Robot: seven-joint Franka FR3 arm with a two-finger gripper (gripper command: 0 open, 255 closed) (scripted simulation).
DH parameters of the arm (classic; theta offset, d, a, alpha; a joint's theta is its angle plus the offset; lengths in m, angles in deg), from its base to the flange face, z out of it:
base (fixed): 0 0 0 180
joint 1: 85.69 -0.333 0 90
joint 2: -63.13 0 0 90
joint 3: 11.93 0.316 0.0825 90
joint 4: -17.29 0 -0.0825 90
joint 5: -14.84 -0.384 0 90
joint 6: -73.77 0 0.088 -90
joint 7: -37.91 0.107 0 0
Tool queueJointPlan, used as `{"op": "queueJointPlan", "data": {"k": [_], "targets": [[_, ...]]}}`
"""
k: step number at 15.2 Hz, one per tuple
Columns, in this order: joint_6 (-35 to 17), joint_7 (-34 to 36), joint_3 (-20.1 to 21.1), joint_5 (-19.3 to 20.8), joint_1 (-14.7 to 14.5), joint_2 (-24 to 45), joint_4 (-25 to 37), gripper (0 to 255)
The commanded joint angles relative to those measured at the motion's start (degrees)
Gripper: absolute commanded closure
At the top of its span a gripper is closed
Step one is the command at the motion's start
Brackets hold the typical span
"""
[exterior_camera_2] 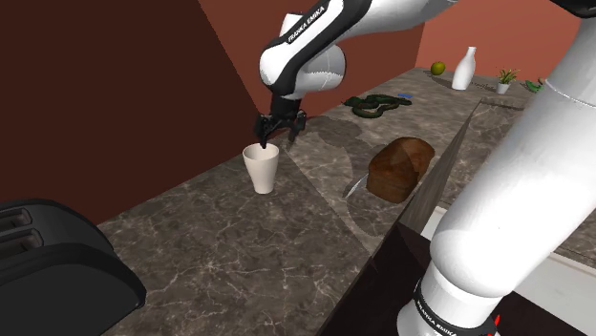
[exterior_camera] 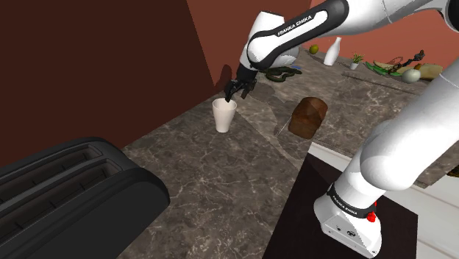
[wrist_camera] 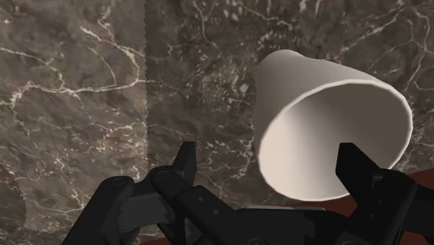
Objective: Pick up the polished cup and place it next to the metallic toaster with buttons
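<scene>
Nearest in the shoulder view, a black toaster with long slots lies at 8 o'clock on the brown veined counter. The arm's base on its dark stand sits at 5 o'clock. In the second exterior view the toaster is again at 8 o'clock.

Farther back, near the middle of both views, the white cup stands upright, mouth up, well apart from the toaster. The gripper hangs just over its rim, toward 1 o'clock of the cup. The second exterior view puts the gripper right above the cup.

In the wrist view the gripper is spread. One finger stands before the mouth of the cup and the other is outside its wall. Whether either touches it cannot be told.

A brown loaf lies at 3 o'clock of the cup, near it, and in the second exterior view the loaf lies the same way.

Farthest, at 1 o'clock, are a dark green coil and a white bottle.
</scene>
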Motion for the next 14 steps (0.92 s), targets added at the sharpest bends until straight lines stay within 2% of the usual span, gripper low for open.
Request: {"op": "queueJointPlan", "data": {"k": [1, 6, 13, 14], "targets": [[-1.91, -0.24, 0.03, -0.41, -0.15, 1.70, -0.13, 0], [-5.35, -0.78, 0.12, -1.19, -0.43, 4.82, -0.47, 0], [-5.34, -0.78, 0.12, -1.19, -0.43, 4.80, -0.47, 0], [-5.34, -0.78, 0.12, -1.19, -0.43, 4.80, -0.47, 255]]}}
